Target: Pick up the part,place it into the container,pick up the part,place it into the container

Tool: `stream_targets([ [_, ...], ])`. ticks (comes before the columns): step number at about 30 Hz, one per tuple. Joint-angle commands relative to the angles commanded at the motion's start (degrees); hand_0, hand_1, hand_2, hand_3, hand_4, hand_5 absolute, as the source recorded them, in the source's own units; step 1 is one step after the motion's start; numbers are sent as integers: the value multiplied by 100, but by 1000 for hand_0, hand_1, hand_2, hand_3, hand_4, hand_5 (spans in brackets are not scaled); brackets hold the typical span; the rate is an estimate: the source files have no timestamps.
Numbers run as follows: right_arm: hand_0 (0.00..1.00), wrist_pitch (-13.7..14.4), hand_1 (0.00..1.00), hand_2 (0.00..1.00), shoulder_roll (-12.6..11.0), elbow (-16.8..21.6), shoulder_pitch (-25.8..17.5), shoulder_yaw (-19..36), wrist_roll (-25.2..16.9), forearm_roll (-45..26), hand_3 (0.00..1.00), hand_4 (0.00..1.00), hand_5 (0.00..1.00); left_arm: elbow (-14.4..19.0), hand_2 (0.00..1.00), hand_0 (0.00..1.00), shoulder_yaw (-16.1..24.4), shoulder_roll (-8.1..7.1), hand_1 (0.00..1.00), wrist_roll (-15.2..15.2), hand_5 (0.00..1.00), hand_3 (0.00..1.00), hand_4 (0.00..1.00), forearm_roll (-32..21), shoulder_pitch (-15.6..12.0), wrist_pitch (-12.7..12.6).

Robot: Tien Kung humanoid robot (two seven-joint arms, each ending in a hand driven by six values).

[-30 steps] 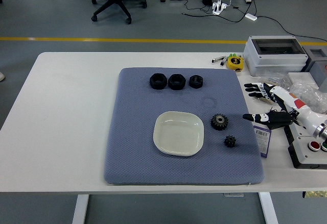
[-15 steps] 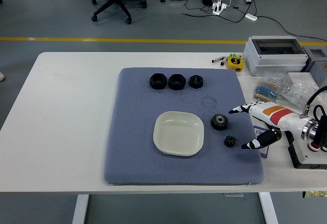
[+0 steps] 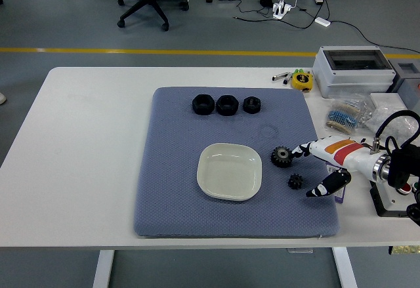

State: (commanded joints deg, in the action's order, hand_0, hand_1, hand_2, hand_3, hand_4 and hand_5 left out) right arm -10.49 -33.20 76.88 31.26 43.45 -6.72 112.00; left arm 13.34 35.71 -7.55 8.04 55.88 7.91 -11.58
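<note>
Black-tipped fingers spread and empty, the right hand (image 3: 321,166) neared two gears (image 3: 282,156) at frame's lower right.

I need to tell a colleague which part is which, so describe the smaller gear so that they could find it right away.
Start at the blue-grey mat on the white table, then find the pale square dish on it. Two black gears lie to its right, by the robot hand. The smaller gear is the nearer one; the larger gear has a metal hub.
</note>
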Motion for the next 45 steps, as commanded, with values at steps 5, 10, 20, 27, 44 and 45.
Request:
stream_targets([
  [5,707,28,692,714,112,-106,32,-51,26,50,765,978,279,0,640,681,-4,4,650,1,582,553,619,-19,0,-6],
  [10,707,95,692,714,174,-207,47,-99,48,162,765,978,279,-2,640,681,-30,9,650,-5,582,553,619,-80,1,-21],
  [20,635,191,627,611,289,-277,27,-167,63,151,563,788,221,-6,640,681,-42,11,649,-6,582,553,619,-123,-31,-32],
  [27,616,219,601,589,410,-381,7,-229,83,178,533,717,206,-8,640,680,-65,-3,649,-15,582,554,619,-201,-57,-53],
  [44,546,236,552,561,496,-631,88,-286,65,247,529,680,157,2,641,680,-155,3,648,-30,582,553,619,-348,-35,-70],
  [45,546,245,552,561,494,-629,89,-290,54,239,529,680,157,1,641,680,-156,3,648,-31,582,553,619,-354,-34,-72],
])
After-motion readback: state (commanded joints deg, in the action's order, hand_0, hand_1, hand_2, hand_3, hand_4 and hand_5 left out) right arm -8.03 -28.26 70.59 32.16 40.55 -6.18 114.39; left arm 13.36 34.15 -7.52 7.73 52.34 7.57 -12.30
